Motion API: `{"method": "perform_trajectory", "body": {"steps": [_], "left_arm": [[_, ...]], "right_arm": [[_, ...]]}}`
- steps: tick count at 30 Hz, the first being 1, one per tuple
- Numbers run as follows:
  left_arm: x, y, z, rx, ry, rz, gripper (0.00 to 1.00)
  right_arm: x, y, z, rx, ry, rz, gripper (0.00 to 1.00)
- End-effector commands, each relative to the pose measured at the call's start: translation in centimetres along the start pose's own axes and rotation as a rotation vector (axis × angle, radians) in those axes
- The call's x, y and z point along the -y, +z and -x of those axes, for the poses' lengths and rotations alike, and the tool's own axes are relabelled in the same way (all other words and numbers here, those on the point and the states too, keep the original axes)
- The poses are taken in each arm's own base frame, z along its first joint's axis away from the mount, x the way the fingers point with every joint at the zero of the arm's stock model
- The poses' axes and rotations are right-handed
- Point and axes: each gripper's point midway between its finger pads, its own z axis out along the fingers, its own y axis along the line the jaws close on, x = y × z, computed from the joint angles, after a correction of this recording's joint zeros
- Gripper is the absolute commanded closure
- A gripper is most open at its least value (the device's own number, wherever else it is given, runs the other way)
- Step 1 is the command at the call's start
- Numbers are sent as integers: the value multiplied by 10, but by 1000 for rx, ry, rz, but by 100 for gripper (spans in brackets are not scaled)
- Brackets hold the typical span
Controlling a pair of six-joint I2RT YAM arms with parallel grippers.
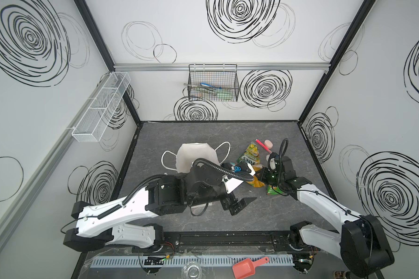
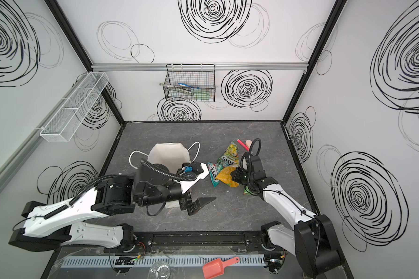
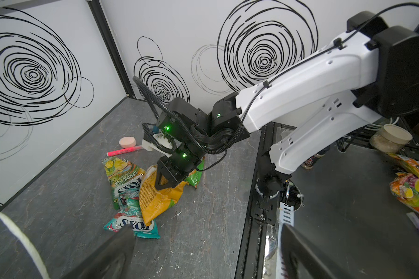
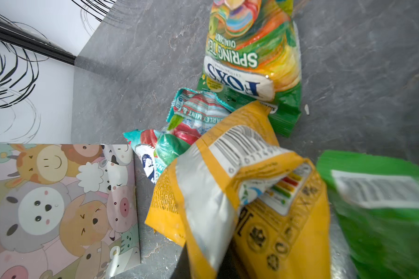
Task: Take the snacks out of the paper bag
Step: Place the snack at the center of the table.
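Observation:
The white paper bag point(image 1: 191, 157) stands open at mid-table with its cord handles splayed; its printed side point(image 4: 58, 205) shows in the right wrist view. To its right lie the snacks: a green FOX'S packet point(image 1: 250, 153), a teal FOX'S packet point(image 2: 213, 172), a yellow-orange packet point(image 2: 228, 178) and a green packet point(image 1: 272, 190). My right gripper point(image 3: 161, 184) is shut on the yellow-orange packet point(image 4: 228, 193), low over this pile. My left gripper point(image 1: 237, 203) hangs open and empty in front of the bag. The bag's inside is hidden by my left arm.
A pink oval block point(image 1: 268, 144) and a red pen point(image 1: 263, 145) lie behind the snack pile. A black wire basket point(image 1: 213, 83) hangs on the back wall and a white mesh shelf point(image 1: 102, 106) on the left wall. A pink scoop point(image 1: 247, 265) lies beyond the front rail.

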Motion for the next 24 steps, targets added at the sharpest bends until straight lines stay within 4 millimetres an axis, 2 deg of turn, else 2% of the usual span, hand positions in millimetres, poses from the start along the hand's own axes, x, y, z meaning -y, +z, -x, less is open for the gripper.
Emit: {"method": "perform_trajectory", "body": {"steps": [1,4,7,9,12,15,20,24], "left_arm": [[-2,-10,17,75,7,13,4],[-4,-11,19,85,4,21,4],[-7,-14,21,95,0,39,4],[-9,-17,22,104,-6,52,4],[-13,-22,25,128,-14,71,4],[-20,-30,29,157,-29,102,4],[-45,-47,34,207,-97,189,4],[-84,-69,32,252,-205,298,4]], "right_arm": [[6,7,-11,-43,-18,-17,80],[11,12,-19,-83,-20,-32,65],[12,8,-16,-72,-22,-49,53],[10,2,-9,-43,-24,-61,42],[1,-11,8,20,-38,-67,20],[-19,-29,30,94,-73,-30,4],[-71,-66,68,230,-153,102,3],[-119,-100,96,330,-229,191,3]]}}
